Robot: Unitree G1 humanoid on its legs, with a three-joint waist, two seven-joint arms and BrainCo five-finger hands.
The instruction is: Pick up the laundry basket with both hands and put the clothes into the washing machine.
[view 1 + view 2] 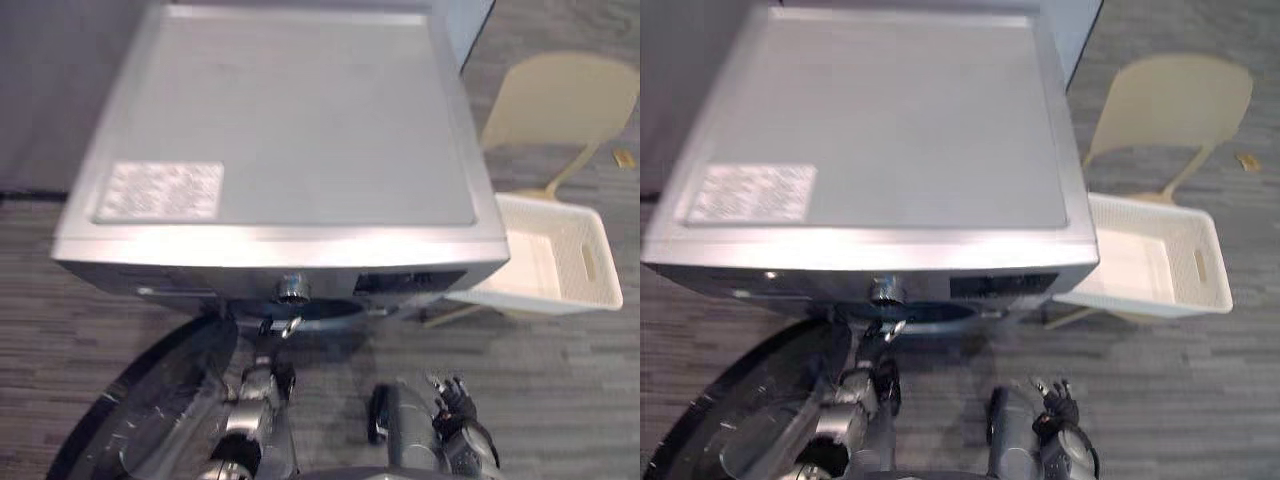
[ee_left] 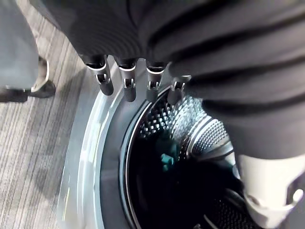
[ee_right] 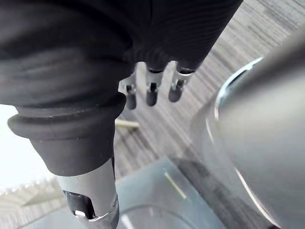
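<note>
Grey striped carpet (image 1: 560, 390) is spread round the washing machine (image 1: 290, 130); the laundry basket (image 1: 530, 262) sits empty right of the machine; teal cloth (image 2: 167, 160) lies in the machine's drum; left hand (image 2: 127, 81) and right hand (image 3: 151, 93), before the machine's front, are relaxed, grasping nothing; loading is judged done; withdrawal is called for.

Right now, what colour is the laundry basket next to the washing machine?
The laundry basket is white; the left eye view shows it best.

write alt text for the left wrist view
The robot's left hand, fingers straight, hovers at the open round mouth of the silver washing machine. Inside, the perforated steel drum holds a small teal item, likely cloth, in the dark.
</note>
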